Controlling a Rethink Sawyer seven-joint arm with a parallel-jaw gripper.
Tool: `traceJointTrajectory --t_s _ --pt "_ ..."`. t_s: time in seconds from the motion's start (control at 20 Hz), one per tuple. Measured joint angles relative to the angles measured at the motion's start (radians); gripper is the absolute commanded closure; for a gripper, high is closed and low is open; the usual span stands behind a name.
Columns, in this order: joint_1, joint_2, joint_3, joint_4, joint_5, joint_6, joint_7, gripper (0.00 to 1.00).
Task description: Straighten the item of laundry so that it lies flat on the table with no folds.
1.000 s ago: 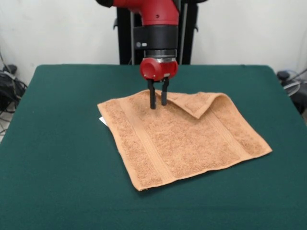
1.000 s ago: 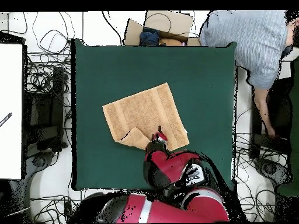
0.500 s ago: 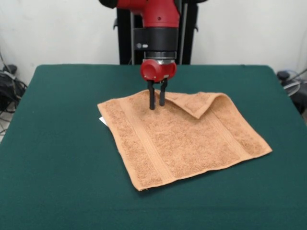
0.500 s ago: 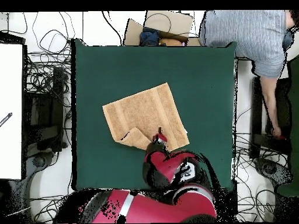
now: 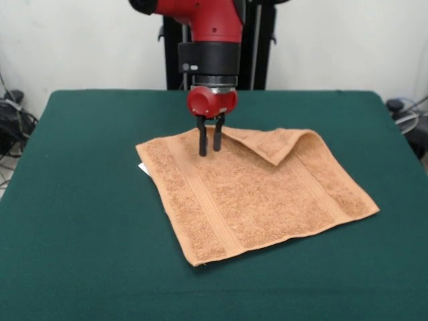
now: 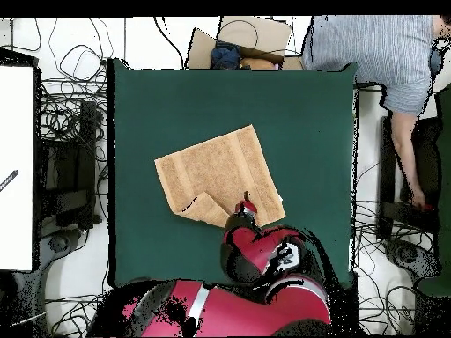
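While askew, the towel (image 5: 254,194) keeps one corner folded.

No text, label, brand, number or sign can be read anywhere; the small white tag (image 5: 143,169) at the towel's (image 5: 257,194) edge shows no legible print.

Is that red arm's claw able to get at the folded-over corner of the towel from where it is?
Probably yes. The gripper hangs over the towel, beside the folded-over corner. Nothing stands between them; only bare towel and green table lie around.
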Motion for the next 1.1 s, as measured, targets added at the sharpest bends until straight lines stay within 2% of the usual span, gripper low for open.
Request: traceJointTrajectory --t_s 0.35,0.4,0.65,0.85,1.1 --pt "-0.079 -0.012 0.054 0.0 -0.066 0.045 0.0 0.0" --pt "-0.119 -0.021 0.091 0.0 -0.086 0.083 0.0 0.0" --pt "-0.196 -0.036 0.16 -0.001 -0.106 0.183 0.0 0.0" --pt "-0.184 -0.038 0.16 0.0 -0.106 0.209 0.0 0.0" --pt "-0.079 -0.053 0.133 0.0 -0.09 0.209 0.0 0.0"
